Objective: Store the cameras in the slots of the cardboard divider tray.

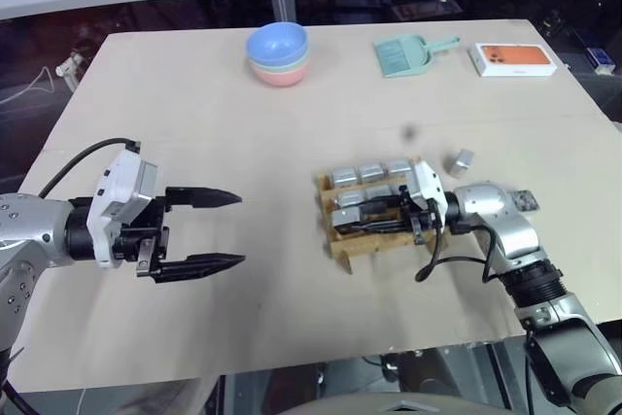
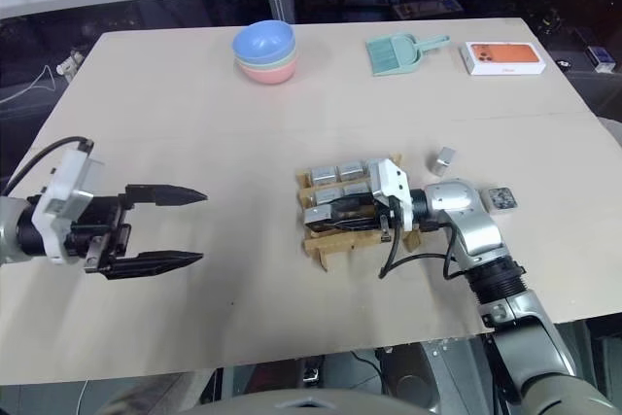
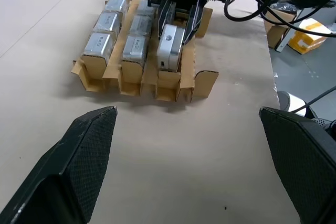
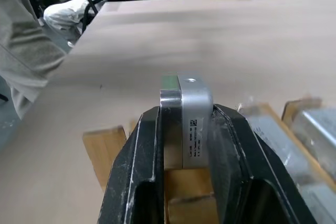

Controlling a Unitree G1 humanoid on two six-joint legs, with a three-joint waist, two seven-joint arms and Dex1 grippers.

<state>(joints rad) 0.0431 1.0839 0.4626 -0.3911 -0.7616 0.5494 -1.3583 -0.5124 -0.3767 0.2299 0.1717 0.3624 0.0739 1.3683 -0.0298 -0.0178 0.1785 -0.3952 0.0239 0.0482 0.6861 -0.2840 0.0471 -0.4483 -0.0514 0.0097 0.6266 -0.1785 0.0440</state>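
- Our right fingers [image 3: 181, 17] grip a camera [image 3: 169, 47], setting it into the tray [image 3: 202, 81]'s near row; left fingers [image 1: 199, 230] hang spread, empty.
- Six cameras fill two rows; two loose cameras [image 2: 443, 158] wait on the surface [image 1: 292, 123].

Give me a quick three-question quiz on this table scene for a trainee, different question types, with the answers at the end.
1. True or false: the left gripper is shut on a camera.
2. What is the right gripper clamped on over the cardboard divider tray? A) a silver-grey camera B) a spoon C) a cup
3. Short answer: what lies between the stacked bowls and the white-and-orange phone box at the table's far edge?

Key
1. False: it is open and empty, apart from the tray.
2. A: the camera sits between its fingers at the tray's near row.
3. The teal dustpan.
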